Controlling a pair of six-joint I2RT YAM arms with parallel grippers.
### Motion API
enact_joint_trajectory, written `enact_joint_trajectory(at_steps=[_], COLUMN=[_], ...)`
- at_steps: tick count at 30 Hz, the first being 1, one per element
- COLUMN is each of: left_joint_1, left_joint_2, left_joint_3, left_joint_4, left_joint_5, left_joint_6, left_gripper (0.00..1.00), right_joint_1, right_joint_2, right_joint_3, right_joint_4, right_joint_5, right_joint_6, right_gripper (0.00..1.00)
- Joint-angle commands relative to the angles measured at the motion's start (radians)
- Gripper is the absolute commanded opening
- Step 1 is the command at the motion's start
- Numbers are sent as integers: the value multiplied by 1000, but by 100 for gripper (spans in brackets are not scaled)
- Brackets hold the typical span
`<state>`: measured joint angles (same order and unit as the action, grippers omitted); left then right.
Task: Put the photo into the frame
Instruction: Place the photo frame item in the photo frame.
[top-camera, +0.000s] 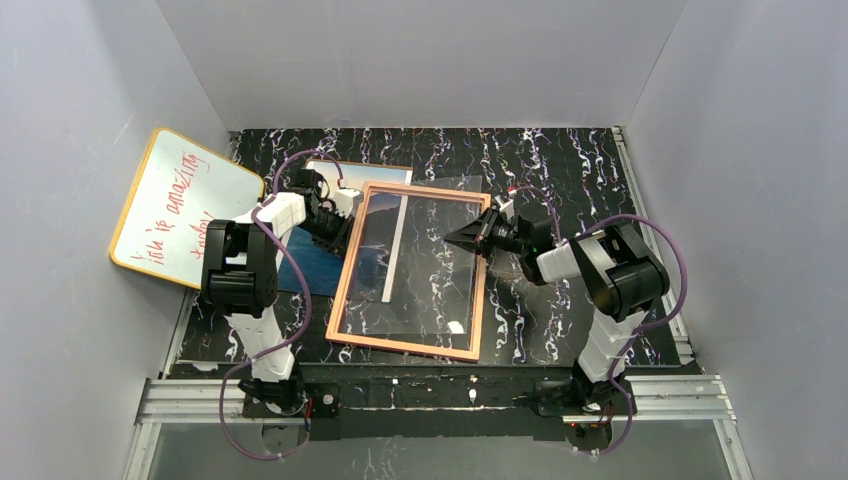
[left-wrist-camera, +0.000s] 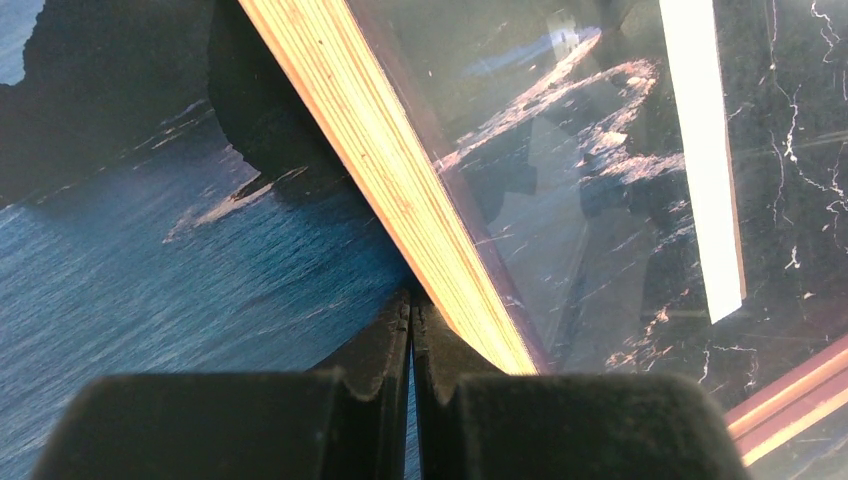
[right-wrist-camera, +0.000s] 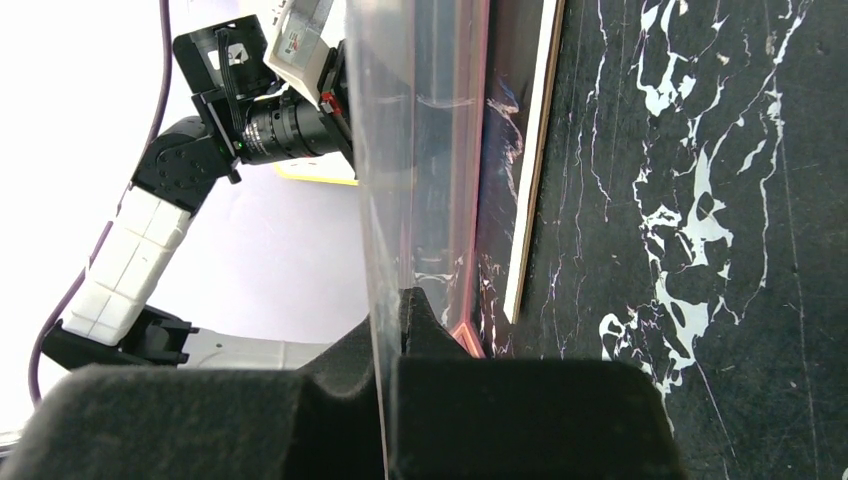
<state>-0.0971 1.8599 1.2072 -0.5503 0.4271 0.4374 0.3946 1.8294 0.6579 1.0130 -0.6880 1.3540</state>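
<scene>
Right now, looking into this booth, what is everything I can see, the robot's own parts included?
photo: one, blue sea with dark hills, flat on the table, partly under the frame's left side
frame: one, pink-orange, mid-table, overlapping the photo
clear sheet: one, transparent, held up over the frame
whiteboard: one, white with yellow rim and red writing, propped against the left wall
table: one, black with white marbling
left arm, right arm: two, black and white, bolted at the near edge
left gripper: one, black, shut, tips at the frame's left edge over the photo
right gripper: one, black, shut on the clear sheet at the frame's right edge
</scene>
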Motion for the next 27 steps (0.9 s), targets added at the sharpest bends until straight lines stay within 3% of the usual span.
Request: enact_joint_trajectory(at_steps=[1,9,20,27], left_joint_1=[-16,-16,-16,-16], left_joint_2=[11,7,9,13], left_joint_3=[-28,-34,-42,-39], left_joint_4=[-64,-70,-73,-73], left_joint_5=[-8,-4,4,16], left_joint_6=[18,29,36,33], left_gripper=[0,0,0,0], right_joint_1=[4,-2,18,83], right_joint_2=[8,-4,40,14], right_joint_3=[26,-3,28,75], right_joint_4=[66,101,188,107], right_joint_5=[18,87,48,65], right_joint_6=[-9,-1,78,69], right_gripper=[1,1,1,1])
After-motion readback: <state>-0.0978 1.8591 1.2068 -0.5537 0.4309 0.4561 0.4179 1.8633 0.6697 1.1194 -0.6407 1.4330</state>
